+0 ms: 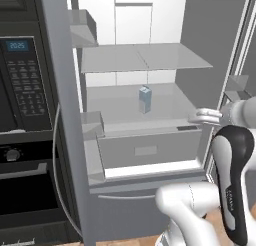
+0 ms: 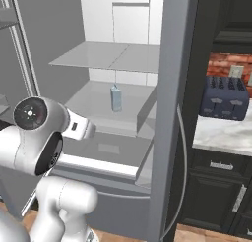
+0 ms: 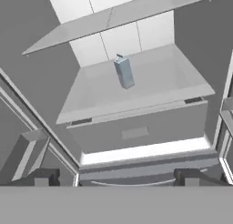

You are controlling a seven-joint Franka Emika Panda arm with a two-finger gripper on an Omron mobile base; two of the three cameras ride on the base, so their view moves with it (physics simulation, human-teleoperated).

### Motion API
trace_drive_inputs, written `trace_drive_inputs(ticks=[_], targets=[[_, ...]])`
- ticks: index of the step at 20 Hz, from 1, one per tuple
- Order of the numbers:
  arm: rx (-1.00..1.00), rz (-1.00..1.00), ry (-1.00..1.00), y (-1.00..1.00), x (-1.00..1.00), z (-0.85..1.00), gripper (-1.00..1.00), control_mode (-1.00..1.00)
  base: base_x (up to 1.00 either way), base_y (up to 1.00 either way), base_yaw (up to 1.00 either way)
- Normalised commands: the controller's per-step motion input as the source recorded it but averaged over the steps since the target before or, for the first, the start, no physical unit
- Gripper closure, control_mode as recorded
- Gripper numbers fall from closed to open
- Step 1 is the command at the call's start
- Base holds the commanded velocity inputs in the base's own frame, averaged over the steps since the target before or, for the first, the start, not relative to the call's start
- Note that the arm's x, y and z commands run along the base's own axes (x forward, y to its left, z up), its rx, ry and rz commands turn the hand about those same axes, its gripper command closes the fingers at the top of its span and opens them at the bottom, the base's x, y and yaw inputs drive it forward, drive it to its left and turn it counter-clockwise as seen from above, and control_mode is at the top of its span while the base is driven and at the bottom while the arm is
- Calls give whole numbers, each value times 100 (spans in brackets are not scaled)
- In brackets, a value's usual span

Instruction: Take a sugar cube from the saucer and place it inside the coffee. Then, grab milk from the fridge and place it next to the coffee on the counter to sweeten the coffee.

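One milk upright on open fridge shelf (pincer spread, empty).

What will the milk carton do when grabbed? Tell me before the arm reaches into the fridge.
The milk stands upright, tall and narrow, alone on its glass shelf, so a sideways nudge would probably tip it. Its flat sides should suit the open tool, though a carton may give under pressure.

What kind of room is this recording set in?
A simulated home kitchen, by the look of it: an open fridge with a milk carton on its shelf, a black wall oven beside it, and a toaster on a marble counter.
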Motion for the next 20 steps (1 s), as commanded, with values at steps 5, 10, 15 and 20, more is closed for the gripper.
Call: trace_drive_inputs(ticks=[5, 10, 15, 20], targets=[[-19, 14, -13, 23, 82, -41, -100, -100, 0, 0, 0], [-9, 11, -7, -4, 69, -42, -100, -100, 0, 0, 0], [0, 12, -9, -10, 66, -6, -100, -100, 0, 0, 0], [0, 10, 0, 3, 74, -20, -100, -100, 0, 0, 0]])
